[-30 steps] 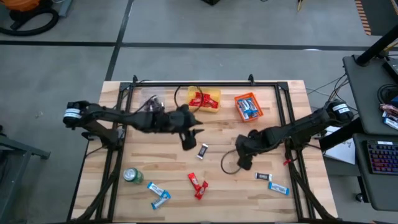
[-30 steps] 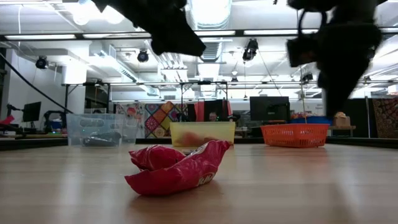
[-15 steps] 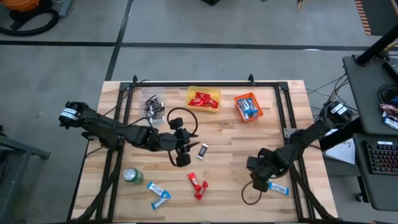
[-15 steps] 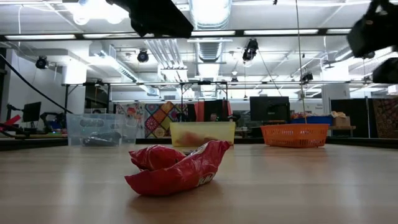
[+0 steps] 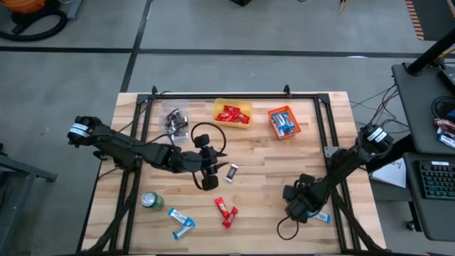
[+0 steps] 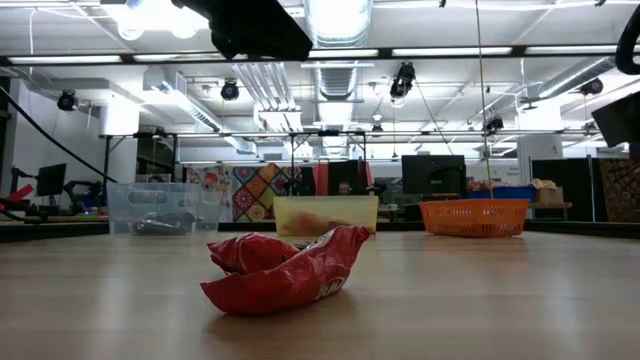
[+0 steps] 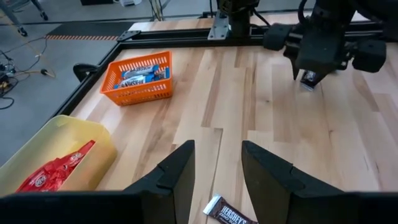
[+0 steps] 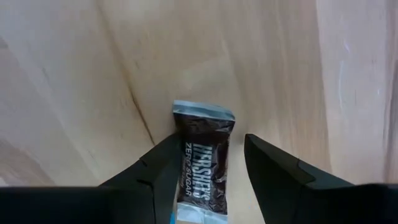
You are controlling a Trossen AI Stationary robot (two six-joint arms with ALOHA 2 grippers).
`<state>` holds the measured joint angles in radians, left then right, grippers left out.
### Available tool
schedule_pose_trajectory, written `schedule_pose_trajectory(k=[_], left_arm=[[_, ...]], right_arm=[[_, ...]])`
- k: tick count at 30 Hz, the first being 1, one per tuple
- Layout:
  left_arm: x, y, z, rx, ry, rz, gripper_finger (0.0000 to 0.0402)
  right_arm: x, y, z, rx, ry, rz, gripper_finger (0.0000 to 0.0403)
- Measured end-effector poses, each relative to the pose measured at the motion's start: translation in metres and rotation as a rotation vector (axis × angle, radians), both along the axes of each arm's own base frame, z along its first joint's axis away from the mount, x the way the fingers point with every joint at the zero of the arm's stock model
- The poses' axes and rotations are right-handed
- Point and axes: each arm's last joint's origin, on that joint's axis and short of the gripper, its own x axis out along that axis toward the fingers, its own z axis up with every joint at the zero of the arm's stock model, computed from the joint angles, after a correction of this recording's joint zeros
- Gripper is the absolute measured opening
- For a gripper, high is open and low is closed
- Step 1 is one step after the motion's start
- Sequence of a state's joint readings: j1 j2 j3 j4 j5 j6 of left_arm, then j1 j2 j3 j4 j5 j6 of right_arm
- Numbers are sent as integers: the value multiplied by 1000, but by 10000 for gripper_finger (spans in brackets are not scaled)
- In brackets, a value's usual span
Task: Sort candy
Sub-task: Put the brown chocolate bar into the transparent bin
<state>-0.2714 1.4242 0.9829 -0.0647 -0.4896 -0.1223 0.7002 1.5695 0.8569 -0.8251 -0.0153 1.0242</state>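
My right gripper (image 8: 211,143) is open and low over the table's near right part (image 5: 298,206). Its fingers stand on either side of a dark brown candy bar (image 8: 202,165) that lies flat on the wood. My left gripper (image 7: 217,149) is open and hovers near the table's middle (image 5: 211,171), just short of another dark bar (image 7: 231,214) (image 5: 232,171). Two red bars (image 5: 226,210) (image 6: 285,270) lie near the front, two blue ones (image 5: 181,222) on the near left, and one blue one (image 5: 321,217) beside the right gripper. My right gripper comes down on the dark bar from above, with its fingers along the bar's two long sides. One finger (image 8: 163,158) stands right at the bar's long edge (image 8: 179,155); whether it touches, I cannot tell. The bar lies flat on the table.
At the far edge stand a clear tub with dark candy (image 5: 175,121), a yellow tub with red candy (image 5: 233,112) and an orange basket with blue candy (image 5: 284,121). A round green can (image 5: 151,201) stands near left. Black frame rails run along both table sides.
My left gripper moved from beside the yellow tub toward the near edge, to the table's middle, then kept still. My right gripper travelled from the table's middle toward the near right corner and came down over the dark bar there.
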Motion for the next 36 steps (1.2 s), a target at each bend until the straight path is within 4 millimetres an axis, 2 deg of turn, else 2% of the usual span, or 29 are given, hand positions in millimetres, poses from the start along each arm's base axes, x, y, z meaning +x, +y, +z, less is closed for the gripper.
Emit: schedule_pose_trajectory(k=[4, 12, 18, 22, 27, 32, 36], left_arm=[[2, -1, 1, -5, -19, 0, 114], [14, -4, -14, 9, -11, -8, 114], [19, -6, -20, 32, -4, -25, 114], [21, -8, -17, 27, -24, -107, 114], [24, -13, -13, 3, -78, -281, 114], [24, -14, -14, 2, -97, -305, 114], [23, -14, -15, -1, -116, -305, 114]], right_arm=[[3, -1, -4, -7, -1, 13, 138], [10, -2, -3, -14, -75, 51, 21], [10, -9, 13, -41, -173, 76, 15], [12, -14, 34, -92, -360, 98, 15], [24, -18, 63, -171, -701, 148, 14], [40, -18, 83, -213, -1026, 260, 14], [54, -22, 94, -251, -1222, 308, 13]])
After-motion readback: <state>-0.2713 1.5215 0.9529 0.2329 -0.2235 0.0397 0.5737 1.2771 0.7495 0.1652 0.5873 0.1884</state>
